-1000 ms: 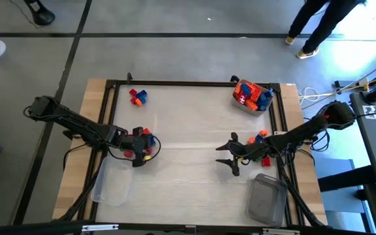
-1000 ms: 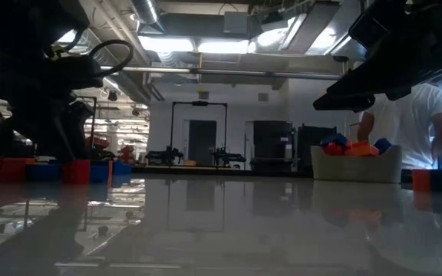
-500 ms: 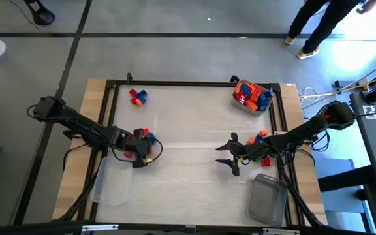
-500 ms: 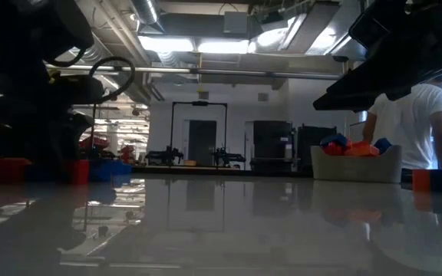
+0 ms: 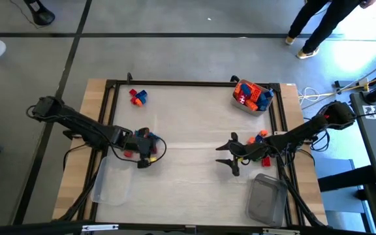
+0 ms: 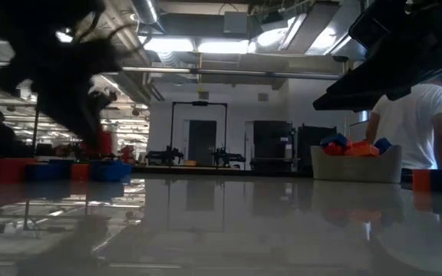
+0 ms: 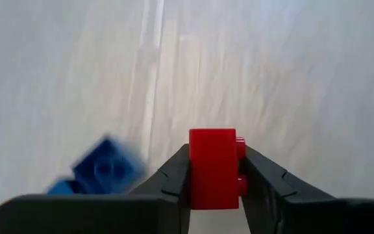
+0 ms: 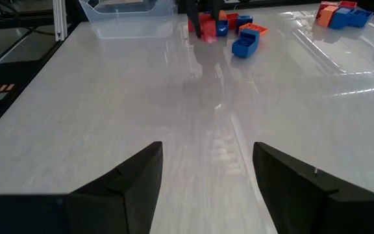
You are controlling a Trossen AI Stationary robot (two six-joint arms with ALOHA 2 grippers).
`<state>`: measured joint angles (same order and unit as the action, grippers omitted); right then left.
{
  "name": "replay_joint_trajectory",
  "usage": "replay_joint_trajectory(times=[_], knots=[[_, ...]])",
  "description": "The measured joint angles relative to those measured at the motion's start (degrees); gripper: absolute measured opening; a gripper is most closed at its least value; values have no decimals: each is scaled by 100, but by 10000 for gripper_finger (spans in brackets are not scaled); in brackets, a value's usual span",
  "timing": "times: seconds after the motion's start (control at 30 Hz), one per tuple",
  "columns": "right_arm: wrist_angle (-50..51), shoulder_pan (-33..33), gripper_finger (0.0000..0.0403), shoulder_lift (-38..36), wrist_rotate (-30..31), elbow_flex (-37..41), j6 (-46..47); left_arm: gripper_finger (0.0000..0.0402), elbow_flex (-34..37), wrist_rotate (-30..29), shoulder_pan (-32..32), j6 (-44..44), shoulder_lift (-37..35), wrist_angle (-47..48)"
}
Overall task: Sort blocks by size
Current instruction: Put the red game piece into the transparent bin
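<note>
The left gripper point(image 7: 214, 170) has its two fingers closed on a small red brick point(image 7: 214, 168), which sits squarely between them above the pale table point(image 7: 291, 78); in the overhead view that gripper point(image 5: 145, 147) hangs over the left-hand cluster of red and blue bricks point(image 5: 143, 135), with a loose blue brick point(image 7: 104, 168) lying just beside it. So the step in hand looks like the pick of one brick out of that pile. The next move, as I judge it, calls for carrying the red brick to wherever its size belongs (perhaps the clear tub point(image 5: 111, 183) near the left arm, though nothing shows which one is meant) and letting go there without knocking its neighbours. The right gripper point(image 8: 206, 172) waits with its fingers spread apart over bare table right of centre, holding nothing. More bricks lie at the far left point(image 5: 137, 96), and a tub at the far right point(image 5: 250, 95) is full of them.
</note>
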<state>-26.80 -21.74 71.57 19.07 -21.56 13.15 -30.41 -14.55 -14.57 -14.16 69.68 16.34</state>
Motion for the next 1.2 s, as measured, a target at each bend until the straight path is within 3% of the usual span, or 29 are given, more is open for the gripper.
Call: replay_joint_trajectory(times=[0.23,0.53,0.97,1.2], knots=[[4,0,237,0,0,0,0,79,-1140,42,-185,-594,-293,1134],[78,0,237,0,2,-2,3,86,-2338,48,-1018,-1661,-401,2497],[128,0,237,0,103,-2,7,88,-2538,45,-2766,-4644,-401,4242],[128,0,237,0,103,-2,48,91,-2535,20,-3498,-5395,-399,4475]])
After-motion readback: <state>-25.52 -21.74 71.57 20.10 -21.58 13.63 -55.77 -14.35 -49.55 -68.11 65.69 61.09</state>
